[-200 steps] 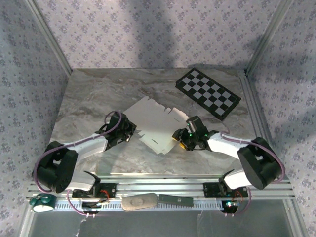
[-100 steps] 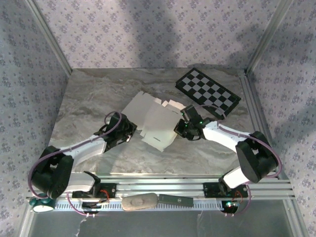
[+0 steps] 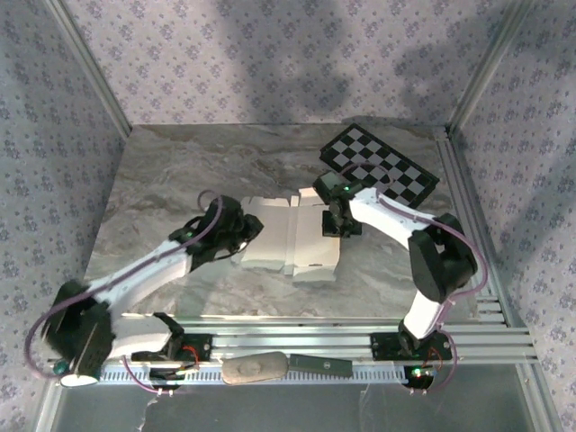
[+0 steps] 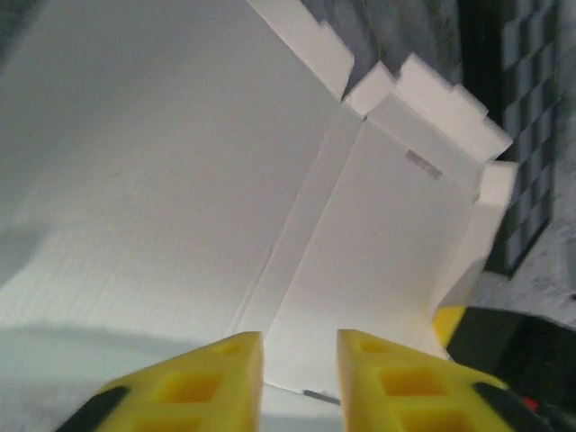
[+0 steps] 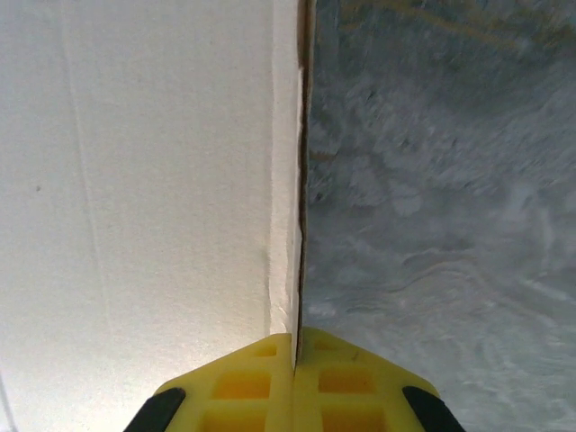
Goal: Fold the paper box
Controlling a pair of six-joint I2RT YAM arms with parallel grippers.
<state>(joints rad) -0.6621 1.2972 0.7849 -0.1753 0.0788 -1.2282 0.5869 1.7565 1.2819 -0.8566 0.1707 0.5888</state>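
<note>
Fold barely begun on box [image 3: 290, 236].
Sheet mostly flat, white up; my right tool [image 5: 295, 360] pinches its edge, left tool [image 4: 300, 369] parted. Most folds left.

No legible txt, labels or nos. on anything here.

Paper box [image 5: 144, 180] left of the right claw [image 5: 295, 346]: cropped by frame edges. Checkerboard [image 4: 540, 108] right of the left claw [image 4: 300, 360]: blurred, cropped.
</note>
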